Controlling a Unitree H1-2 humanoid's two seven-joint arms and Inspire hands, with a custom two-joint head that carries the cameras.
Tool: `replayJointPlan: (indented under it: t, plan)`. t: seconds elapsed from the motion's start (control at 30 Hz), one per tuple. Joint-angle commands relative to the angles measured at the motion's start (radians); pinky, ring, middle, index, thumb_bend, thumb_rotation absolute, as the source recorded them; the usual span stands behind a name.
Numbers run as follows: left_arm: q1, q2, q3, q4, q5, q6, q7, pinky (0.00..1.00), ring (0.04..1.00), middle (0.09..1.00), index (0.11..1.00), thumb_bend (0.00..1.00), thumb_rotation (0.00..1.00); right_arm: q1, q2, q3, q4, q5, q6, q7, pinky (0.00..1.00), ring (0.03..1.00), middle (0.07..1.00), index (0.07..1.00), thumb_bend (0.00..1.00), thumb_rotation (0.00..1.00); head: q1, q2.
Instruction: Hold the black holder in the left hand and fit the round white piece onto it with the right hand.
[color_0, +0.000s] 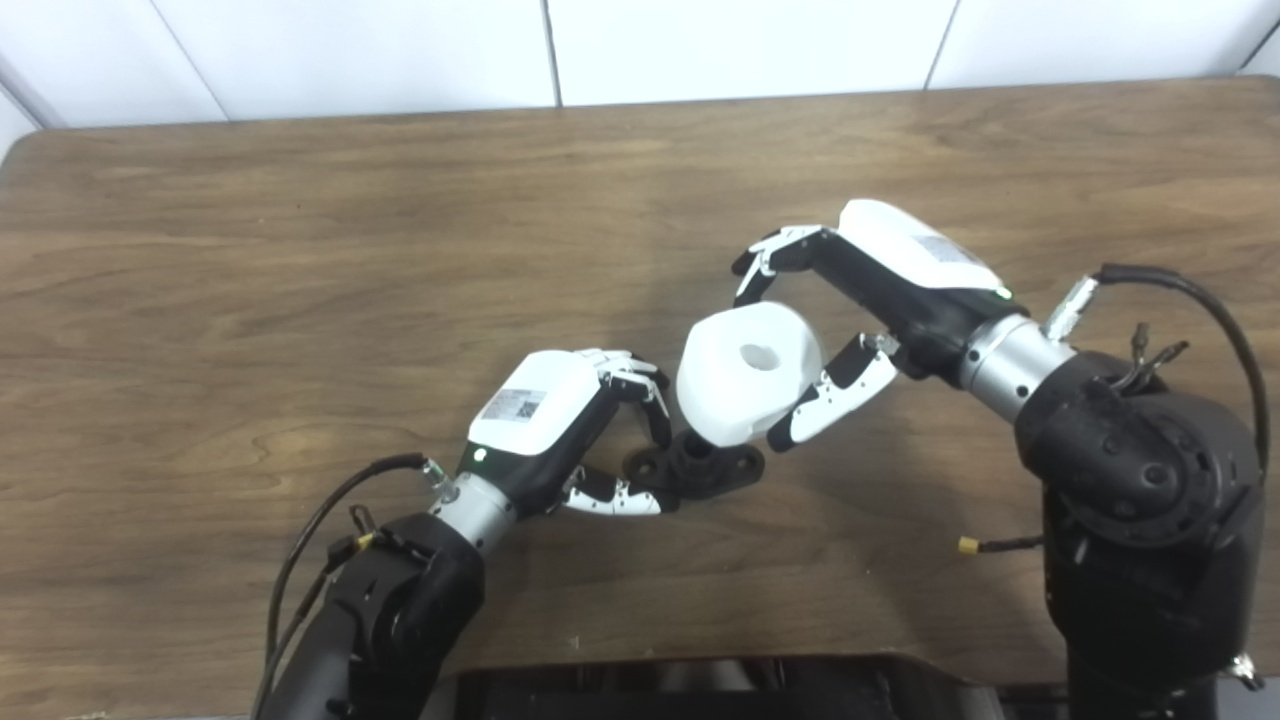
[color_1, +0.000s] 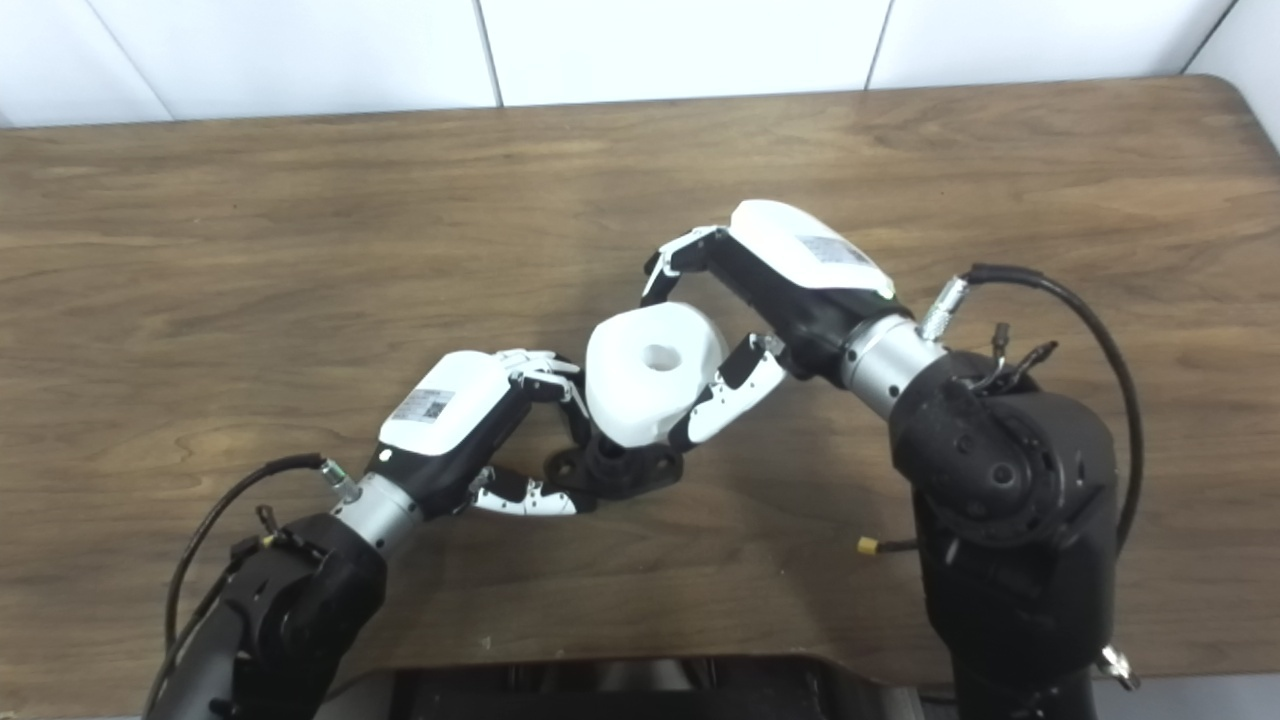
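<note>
The black holder (color_0: 705, 468) rests on the wooden table near the middle, a flat base with a short post rising from it. My left hand (color_0: 590, 425) is shut on its left end, thumb low and fingers curled over the top. The round white piece (color_0: 748, 372), with a hole in its upper face, is held tilted just above and beside the holder's post, hiding the post's top. My right hand (color_0: 835, 320) is shut on the white piece, fingers over its far side and thumb on its near right side.
The brown wooden table (color_0: 300, 300) stretches around both arms, and a white tiled wall (color_0: 640, 50) runs behind its far edge. Black cables loop beside each wrist. A dark part of the robot's body lies at the bottom edge.
</note>
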Motion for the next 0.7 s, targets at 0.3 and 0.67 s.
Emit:
replayJointPlan:
  t: [0.3, 0.67]
  plan:
    - [0.040, 0.031, 0.007, 0.049, 0.039, 0.067, -0.053, 0.86, 0.859, 0.792, 0.488, 0.52, 0.05, -0.005, 0.003, 0.027, 0.000, -0.004, -0.001, -0.030, 0.91, 0.910, 0.807, 0.483, 0.52, 0.13, 0.004, -0.001]
    - [0.040, 0.021, 0.006, 0.044, 0.045, 0.067, -0.048, 0.85, 0.858, 0.786, 0.488, 0.52, 0.05, 0.010, 0.001, 0.055, 0.021, 0.002, -0.009, -0.042, 0.90, 0.917, 0.818, 0.483, 0.52, 0.13, 0.010, 0.000]
